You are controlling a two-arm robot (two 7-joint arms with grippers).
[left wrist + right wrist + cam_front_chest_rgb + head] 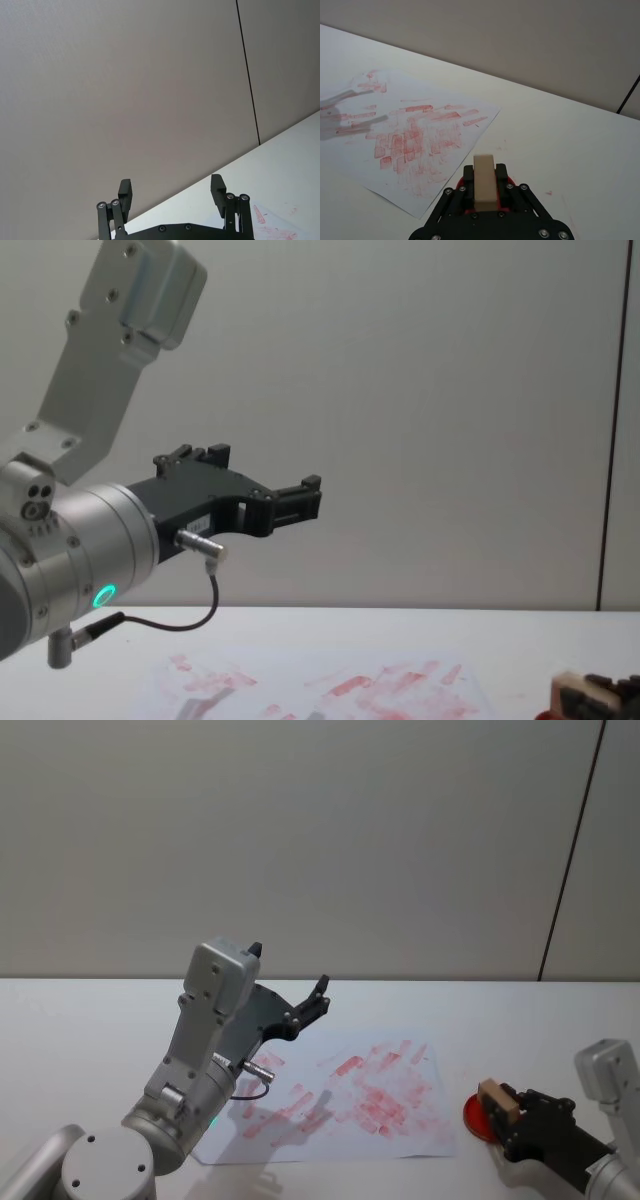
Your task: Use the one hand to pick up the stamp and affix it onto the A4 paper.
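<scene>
Right hand point(500, 1112) pinching the stamp point(496, 1101) over the red ink pad point(477, 1116), beside the A4 paper point(340, 1105); left hand point(312, 1003) raised, fingers spread.

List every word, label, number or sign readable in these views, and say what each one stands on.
No text reads in any view.
A4 paper: red stamp marks smeared into blotches; no letters can be made out.
Stamp, held in the right end effector over the red ink pad: plain wood on the faces that show.
Left end effector, raised and open: a small pale label near its base, too small to read.
</scene>
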